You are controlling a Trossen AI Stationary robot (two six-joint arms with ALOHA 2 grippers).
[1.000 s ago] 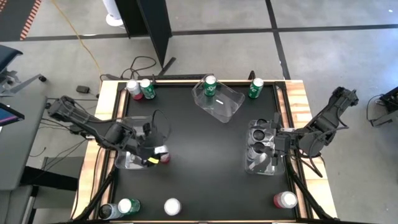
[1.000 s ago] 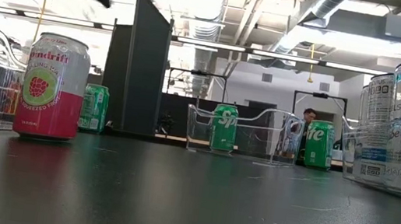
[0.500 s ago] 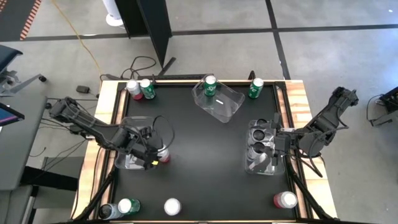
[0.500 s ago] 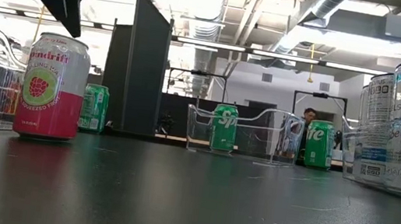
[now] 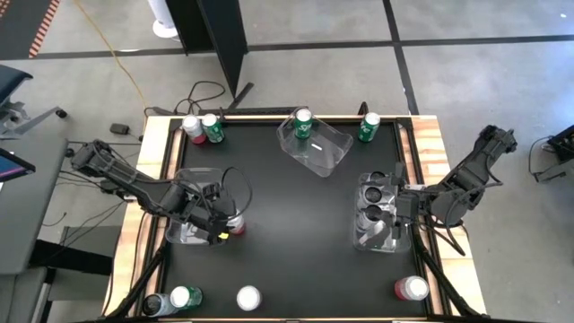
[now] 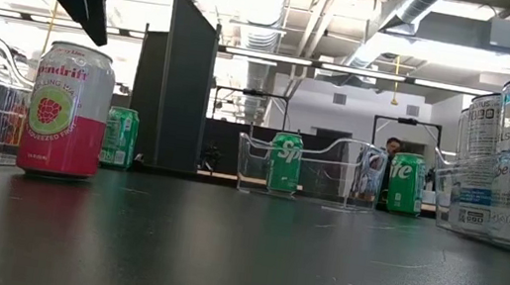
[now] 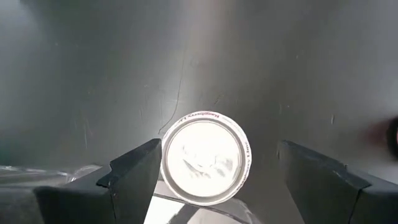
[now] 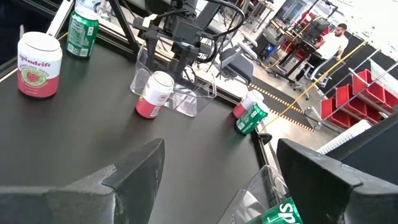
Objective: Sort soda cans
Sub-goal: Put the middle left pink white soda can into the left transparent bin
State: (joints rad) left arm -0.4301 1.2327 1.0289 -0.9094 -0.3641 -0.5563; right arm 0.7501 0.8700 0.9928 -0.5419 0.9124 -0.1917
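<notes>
A pink-and-red soda can [image 5: 235, 224] [image 6: 64, 111] stands upright on the black table, just right of a clear bin [image 5: 186, 220]. My left gripper [image 5: 218, 226] [image 7: 219, 149] hovers open just above it, one finger on each side of the silver top [image 7: 205, 165], touching nothing. My right gripper [image 5: 395, 208] [image 8: 221, 165] waits open over the right bin [image 5: 377, 235], which holds silver-and-white cans. Other soda cans stand at the back left [image 5: 202, 128], at the back right [image 5: 369, 126] and along the near edge [image 5: 248, 298].
A third clear bin [image 5: 327, 151] at the back centre holds a green can [image 5: 302, 123]. More cans stand at the near left [image 5: 170, 301] and near right [image 5: 411, 289]. The middle of the black table is bare. A person [image 8: 336, 40] sits far off in the room.
My left gripper has come down toward the pink-and-red can and tipped further downward, then kept still. Its fingers stay open. The can has not moved.
</notes>
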